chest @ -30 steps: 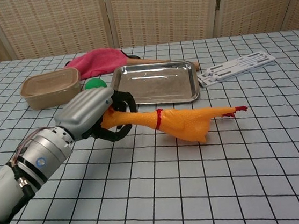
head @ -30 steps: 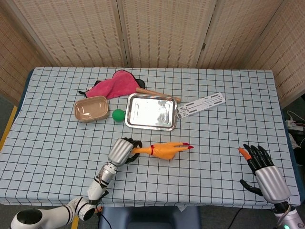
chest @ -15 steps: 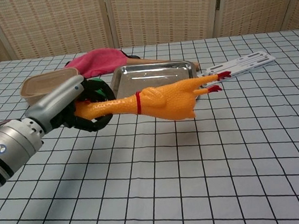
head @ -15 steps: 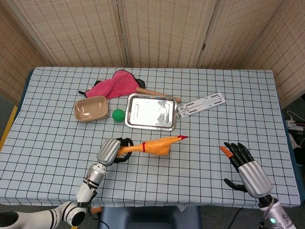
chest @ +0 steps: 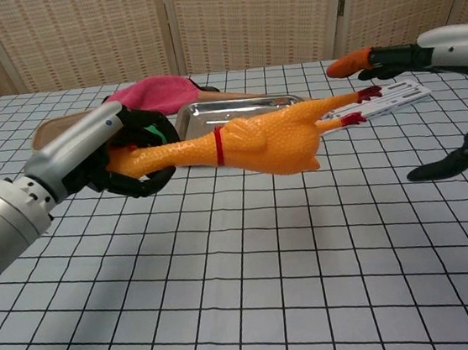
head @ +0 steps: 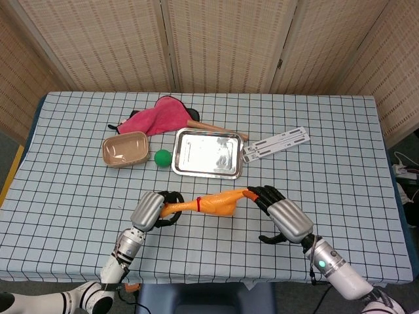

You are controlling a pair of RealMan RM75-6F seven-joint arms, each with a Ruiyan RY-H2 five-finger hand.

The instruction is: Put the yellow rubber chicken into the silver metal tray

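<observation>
Yellow rubber is what we carry here: the rubber chicken [head: 219, 203] hangs clear of the checked cloth, lifted above the near half of the table [head: 327, 131], with our left hand [head: 152, 210] wrapped around its thin neck end. The body and red feet stick out sideways toward our right hand [head: 283, 217], which is spread, holding nothing, its fingertips just beside the feet; whether they touch we cannot tell.

The silver metal tray [head: 182, 163] lies toward the far side of the table, near its middle, a green ball [head: 162, 156] just beside its left rim and a tan bowl [head: 124, 148] further left. A pink cloth [head: 157, 116] sits behind them, and a white slotted strip [head: 275, 143] lies off the tray's right corner.

We judge the chicken light and soft, apt to sag and swing from so narrow a hold. The neck is slim enough to enclose firmly, but the thick belly would give steadier control, and smooth rubber may slide if we ease off.
</observation>
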